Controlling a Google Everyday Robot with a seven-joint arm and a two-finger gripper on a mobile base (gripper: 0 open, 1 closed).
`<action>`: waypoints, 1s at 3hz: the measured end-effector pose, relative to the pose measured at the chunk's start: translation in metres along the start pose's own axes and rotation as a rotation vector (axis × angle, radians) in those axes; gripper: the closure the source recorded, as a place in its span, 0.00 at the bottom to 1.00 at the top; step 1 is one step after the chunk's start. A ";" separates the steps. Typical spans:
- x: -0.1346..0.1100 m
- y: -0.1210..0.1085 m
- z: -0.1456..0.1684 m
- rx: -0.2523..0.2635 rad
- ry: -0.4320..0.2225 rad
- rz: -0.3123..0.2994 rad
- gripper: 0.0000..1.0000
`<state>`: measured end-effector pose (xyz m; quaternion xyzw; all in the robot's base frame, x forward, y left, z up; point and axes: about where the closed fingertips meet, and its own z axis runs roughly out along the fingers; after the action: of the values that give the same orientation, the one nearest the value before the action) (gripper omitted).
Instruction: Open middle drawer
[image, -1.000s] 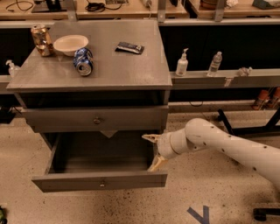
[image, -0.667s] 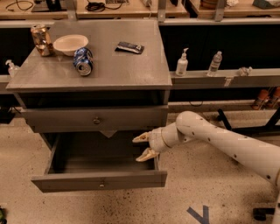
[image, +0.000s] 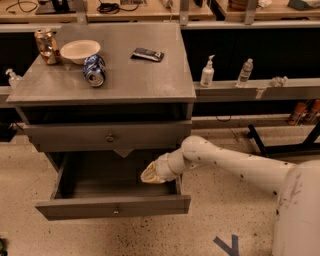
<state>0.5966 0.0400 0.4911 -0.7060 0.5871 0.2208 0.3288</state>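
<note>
The gray cabinet (image: 150, 85) has a middle drawer (image: 65, 141) with a small round knob (image: 109, 137). Its long flat front sits nearly flush with the cabinet. Below it, the bottom drawer (image: 75, 209) is pulled far out, and its plain gray box is open to view. My gripper (image: 150, 175) hangs over the right part of that open bottom drawer. It is just under the middle drawer's front and to the right of the knob. It touches nothing that I can see. The white arm (image: 235, 165) reaches in from the right.
On the cabinet top are a white bowl (image: 79, 50), a blue can lying on its side (image: 94, 70), an upright can (image: 46, 46) and a dark flat packet (image: 147, 54). Bottles (image: 207, 72) stand on a ledge to the right. Blue tape marks the floor (image: 227, 245).
My gripper has moved left and down, from the right side of the open bottom drawer to over its inside, closer under the middle drawer front. Both drawers have stayed where they were.
</note>
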 end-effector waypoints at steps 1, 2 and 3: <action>0.023 0.019 0.030 0.033 0.084 0.076 1.00; 0.024 0.012 0.034 0.073 0.081 0.099 1.00; 0.026 0.012 0.039 0.053 0.073 0.111 1.00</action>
<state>0.5929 0.0498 0.4437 -0.6708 0.6427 0.1972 0.3131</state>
